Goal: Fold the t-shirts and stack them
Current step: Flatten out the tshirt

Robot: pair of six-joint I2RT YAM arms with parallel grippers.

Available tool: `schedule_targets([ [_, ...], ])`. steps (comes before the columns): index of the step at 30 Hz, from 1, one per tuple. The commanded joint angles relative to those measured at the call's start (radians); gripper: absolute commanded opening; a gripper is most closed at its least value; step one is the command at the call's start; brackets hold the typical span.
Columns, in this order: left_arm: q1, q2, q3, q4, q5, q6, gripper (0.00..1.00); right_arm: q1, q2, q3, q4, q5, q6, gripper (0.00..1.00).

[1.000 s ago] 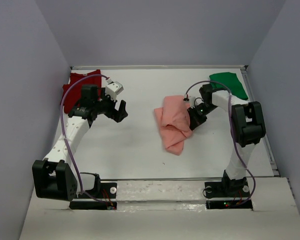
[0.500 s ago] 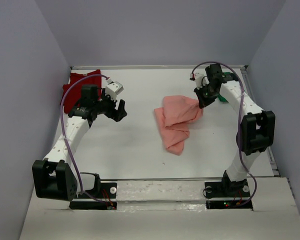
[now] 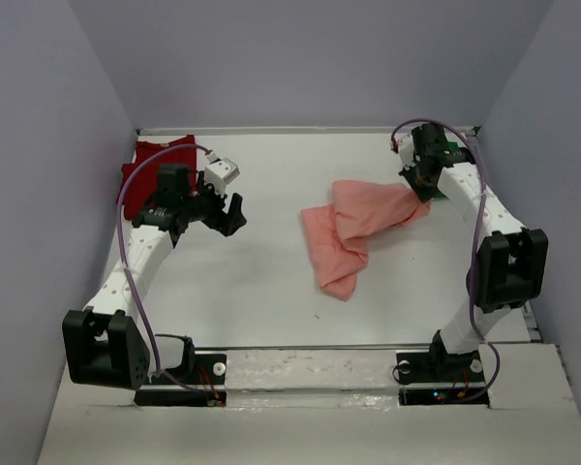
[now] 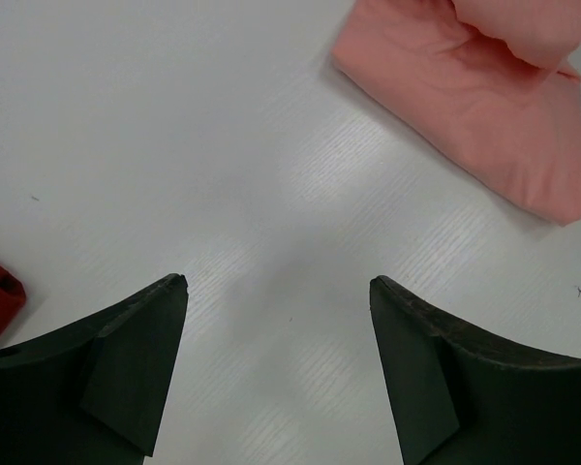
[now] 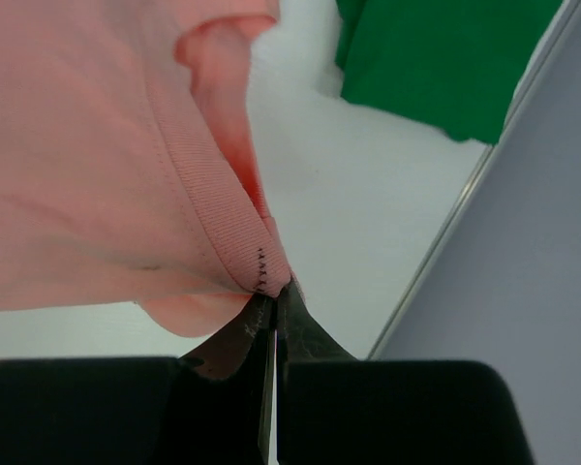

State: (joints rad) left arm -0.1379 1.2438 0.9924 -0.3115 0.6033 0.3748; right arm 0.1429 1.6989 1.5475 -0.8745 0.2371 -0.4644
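Note:
The salmon-pink t-shirt [image 3: 353, 228] lies crumpled mid-table, one corner stretched up to the right. My right gripper [image 3: 423, 190] is shut on that corner; in the right wrist view its ribbed hem [image 5: 213, 208] is pinched at my closed fingertips [image 5: 274, 295]. The bright green t-shirt [image 5: 436, 53] lies at the far right corner, mostly hidden behind my right arm in the top view. The dark red t-shirt [image 3: 155, 160] sits at the far left. My left gripper [image 3: 234, 215] hovers open over bare table, left of the pink shirt [image 4: 484, 87], holding nothing.
A raised rail [image 3: 305, 130] borders the table's far edge and another runs along the right side [image 3: 511, 262]. Grey walls stand close on both sides. Both arm bases sit at the near edge.
My right gripper has moved up and to the right toward the back corner, pulling the pink shirt's corner with it and stretching the cloth out. The left arm has barely moved.

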Motion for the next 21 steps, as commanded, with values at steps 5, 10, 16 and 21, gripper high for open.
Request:
schedule_targets([
  [5,-0.005,-0.026,-0.003,-0.001,0.023,0.01,0.86,-0.127,0.002,-0.139,0.245,0.272,-0.069,0.0],
  [10,-0.006,-0.015,-0.003,-0.001,0.035,0.007,0.86,-0.186,0.034,-0.17,0.341,0.35,-0.12,0.0],
  [16,-0.025,-0.001,-0.005,-0.005,0.024,0.013,0.87,-0.226,0.096,-0.225,0.445,0.432,-0.201,0.0],
  [21,-0.034,0.008,-0.001,-0.023,0.015,0.027,0.87,-0.226,0.131,-0.277,0.456,0.419,-0.198,0.0],
])
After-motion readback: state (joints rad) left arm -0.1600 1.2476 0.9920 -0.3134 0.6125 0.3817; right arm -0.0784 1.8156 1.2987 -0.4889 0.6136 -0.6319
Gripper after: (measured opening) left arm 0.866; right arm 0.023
